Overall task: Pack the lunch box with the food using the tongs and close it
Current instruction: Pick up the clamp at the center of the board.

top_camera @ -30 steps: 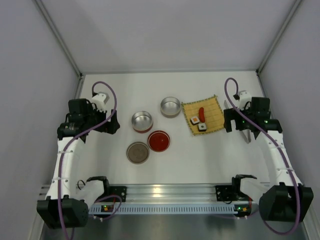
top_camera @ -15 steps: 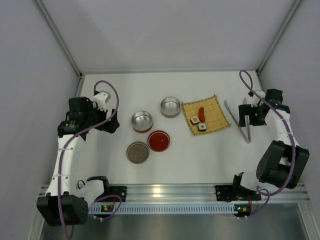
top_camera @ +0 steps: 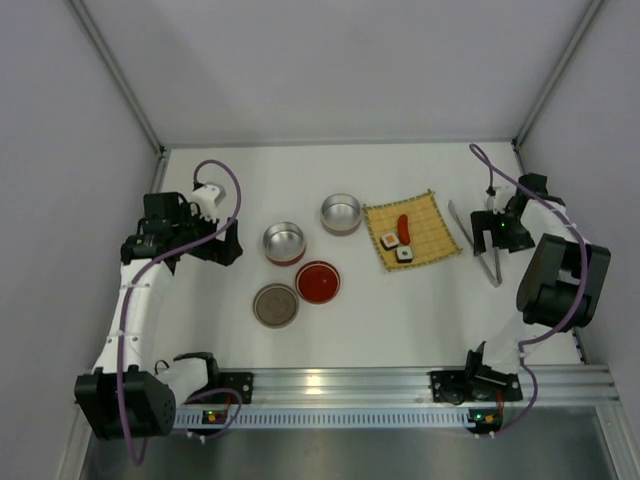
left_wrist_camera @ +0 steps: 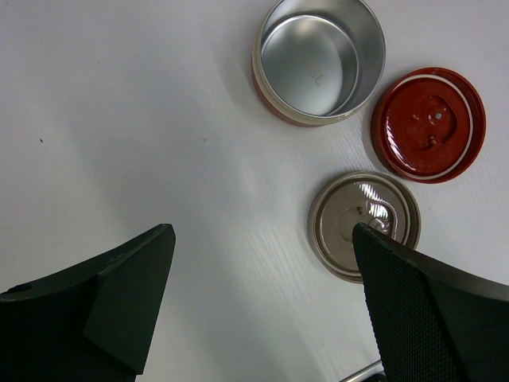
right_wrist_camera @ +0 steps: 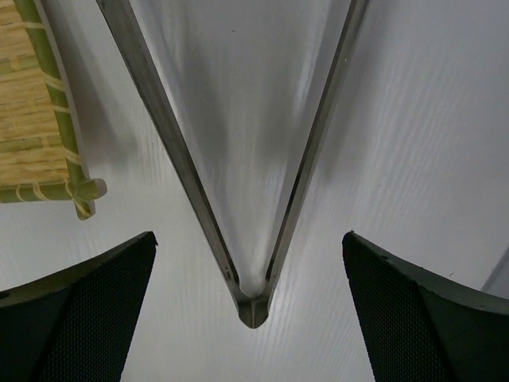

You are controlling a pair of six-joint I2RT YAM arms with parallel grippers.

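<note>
1. The right gripper stood spread wide, gripping nothing, and hung over the tongs.
2. The tongs lay flat on the bench. In the wrist view their hinged end sat between the gripper's two fingers, and their two arms splayed away ahead of it. No contact between fingers and tongs was visible.
3. The corner of the bamboo mat lay just beside the tongs, on the side of the gripper toward the left arm.
4. The food rested on that mat, beyond the tongs from the right gripper: two sushi pieces and one red piece.
5. The left gripper was likewise spread and empty, above bare bench.
6. Ahead of the left gripper stood an open lunch box tin. A red lid lay ahead to its right. A metal lid lay nearest, partly hidden behind the right-hand finger.
7. A second open tin stood between the first tin and the mat.
</note>
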